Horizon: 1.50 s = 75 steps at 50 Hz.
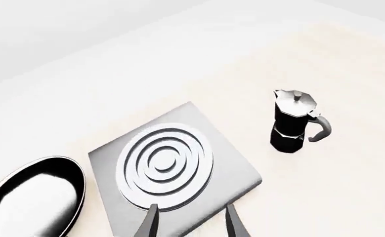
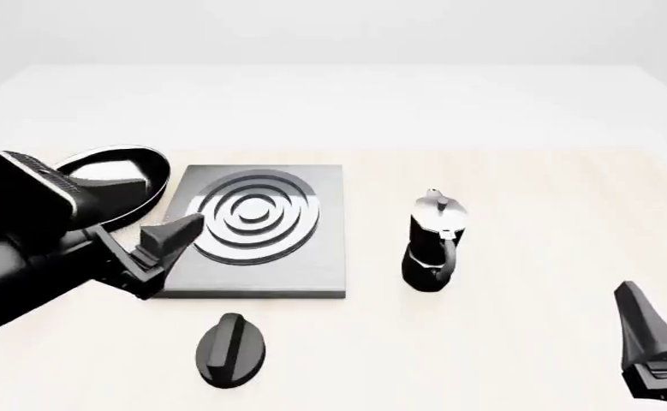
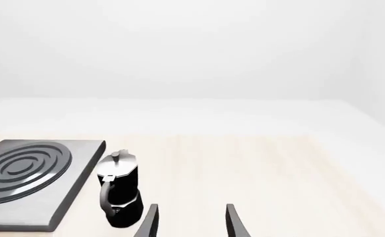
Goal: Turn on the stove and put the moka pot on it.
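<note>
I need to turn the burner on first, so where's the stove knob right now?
In the front view the black oval knob lies on the table just in front of the stove slab's near edge, left of the moka pot, untouched.

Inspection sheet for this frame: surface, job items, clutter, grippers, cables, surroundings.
Surface: pale wood-look table, white beyond it.
Stove: grey slab lying flat, ring burner bare.
Knob: black oval knob on the table in front of the slab, untouched.
Moka pot: moka pot upright on the table to the right of the stove, apart from it.
Clutter: black frying pan at the slab's left edge.
Grippers: left gripper open, over the slab's front left corner; right gripper open, empty.
Cables: nothing seen.
Surroundings: plain white backdrop.
</note>
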Each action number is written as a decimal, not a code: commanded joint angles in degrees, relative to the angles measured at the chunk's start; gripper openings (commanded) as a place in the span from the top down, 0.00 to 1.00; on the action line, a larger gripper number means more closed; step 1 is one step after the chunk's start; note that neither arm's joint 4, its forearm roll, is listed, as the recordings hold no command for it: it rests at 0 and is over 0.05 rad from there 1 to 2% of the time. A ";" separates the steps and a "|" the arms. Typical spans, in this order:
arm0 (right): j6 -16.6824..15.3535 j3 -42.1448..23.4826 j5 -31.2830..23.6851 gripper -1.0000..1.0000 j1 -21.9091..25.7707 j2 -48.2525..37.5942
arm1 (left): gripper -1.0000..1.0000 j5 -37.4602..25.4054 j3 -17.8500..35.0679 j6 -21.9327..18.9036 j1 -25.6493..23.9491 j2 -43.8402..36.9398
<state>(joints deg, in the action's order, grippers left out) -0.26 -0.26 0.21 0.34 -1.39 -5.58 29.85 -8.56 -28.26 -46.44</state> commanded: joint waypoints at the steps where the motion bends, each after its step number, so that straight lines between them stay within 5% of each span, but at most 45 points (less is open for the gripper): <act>1: 0.53 0.25 -0.31 0.00 0.06 0.25 | 0.00 -1.74 5.53 2.89 -6.81 -12.72; 16: 0.81 0.22 -1.45 0.00 -0.70 0.90 | 0.00 -1.58 7.78 6.54 -14.71 -22.61; 36: 1.13 0.25 -2.13 0.00 -0.92 1.08 | 0.00 0.89 6.62 11.15 -18.65 -29.07; 75: 1.41 0.25 -3.00 0.00 -0.93 1.19 | 0.00 8.69 0.97 19.94 -18.17 -36.27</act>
<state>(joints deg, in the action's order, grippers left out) 1.07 -0.01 -2.60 -0.51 -0.24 1.14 32.19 8.95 -46.65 -81.13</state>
